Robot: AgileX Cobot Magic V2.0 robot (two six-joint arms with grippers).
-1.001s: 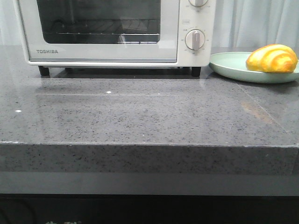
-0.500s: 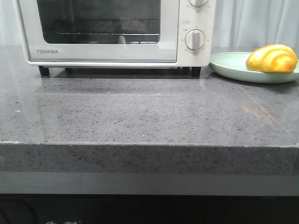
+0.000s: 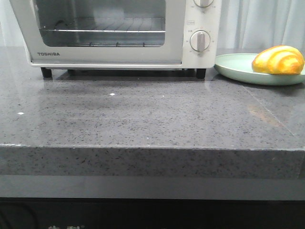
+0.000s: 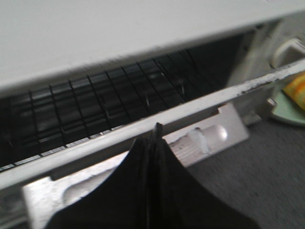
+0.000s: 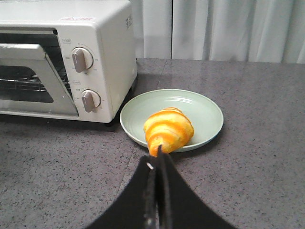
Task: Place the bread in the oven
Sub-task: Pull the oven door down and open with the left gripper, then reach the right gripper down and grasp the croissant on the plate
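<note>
The white Toshiba oven [image 3: 202, 21] stands at the back left of the counter, its glass door [image 3: 105, 56] tipped slightly outward. In the left wrist view my left gripper [image 4: 155, 129] is shut, its tip against the top edge of the ajar door by the white door handle [image 4: 214, 136]; the wire rack [image 4: 109, 100] shows through the gap. The golden-yellow bread [image 3: 279, 59] lies on a pale green plate [image 3: 233, 67] right of the oven. My right gripper [image 5: 158, 150] is shut and empty, held well back from the bread [image 5: 167, 129]. Neither gripper shows in the front view.
The oven's two round knobs [image 5: 83, 59] face the plate's [image 5: 205, 112] side. Grey speckled counter [image 3: 152, 119] runs to a front edge. White curtains [image 5: 228, 28] hang behind.
The oven door has tipped outward from closed, so the rack inside now shows at a different angle. The bread and plate have not moved.
</note>
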